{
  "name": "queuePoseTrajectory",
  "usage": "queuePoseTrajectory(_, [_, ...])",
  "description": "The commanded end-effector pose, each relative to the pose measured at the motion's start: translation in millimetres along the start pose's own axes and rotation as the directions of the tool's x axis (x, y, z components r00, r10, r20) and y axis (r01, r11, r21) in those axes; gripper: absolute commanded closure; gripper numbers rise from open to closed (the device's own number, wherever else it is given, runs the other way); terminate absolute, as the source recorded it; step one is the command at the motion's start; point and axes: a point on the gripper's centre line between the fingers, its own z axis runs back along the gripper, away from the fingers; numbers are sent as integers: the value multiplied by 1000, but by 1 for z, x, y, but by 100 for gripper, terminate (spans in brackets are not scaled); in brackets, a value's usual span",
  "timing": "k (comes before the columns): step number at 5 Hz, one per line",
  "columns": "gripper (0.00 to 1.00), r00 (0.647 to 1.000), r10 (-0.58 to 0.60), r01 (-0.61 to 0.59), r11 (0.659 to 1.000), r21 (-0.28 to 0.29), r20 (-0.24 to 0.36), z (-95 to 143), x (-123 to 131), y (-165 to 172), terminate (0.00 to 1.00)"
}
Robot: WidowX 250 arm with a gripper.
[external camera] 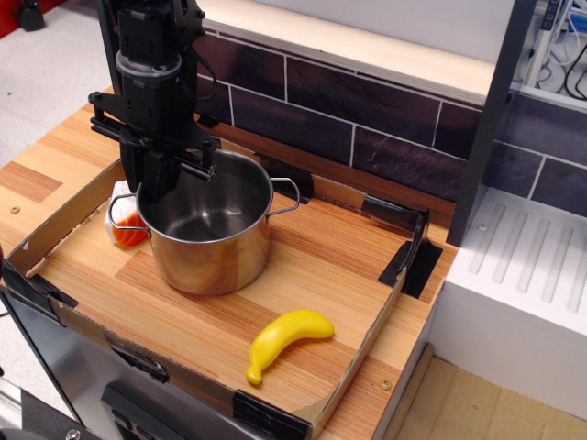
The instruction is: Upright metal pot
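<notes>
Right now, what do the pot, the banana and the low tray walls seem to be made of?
The metal pot: polished steel, mirror-like reflections. The banana: probably plastic, smooth, even yellow, soft sheen. The tray walls: likely cardboard, thin, brown, matte, with black tape at the corners.

The pot (206, 229) is shiny silver; beside it an orange-and-white toy (124, 220) peeks out. The banana (284, 339) is yellow, the tray (367, 339) brown cardboard with black tape, the gripper (156, 179) black.

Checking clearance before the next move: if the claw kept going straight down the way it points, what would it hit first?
Most likely the metal pot: the claw points down at its near-left rim, so it would meet the rim or inner wall. Depth is unclear from this one view.
</notes>
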Motion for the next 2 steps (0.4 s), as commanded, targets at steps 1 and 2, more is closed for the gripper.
queuePoseTrajectory(1, [0, 988, -50, 53, 998, -15, 148, 39, -15, 1, 0])
queuePoseTrajectory(2, [0, 962, -23, 24, 1000, -2, 273, 66, -16, 2, 0])
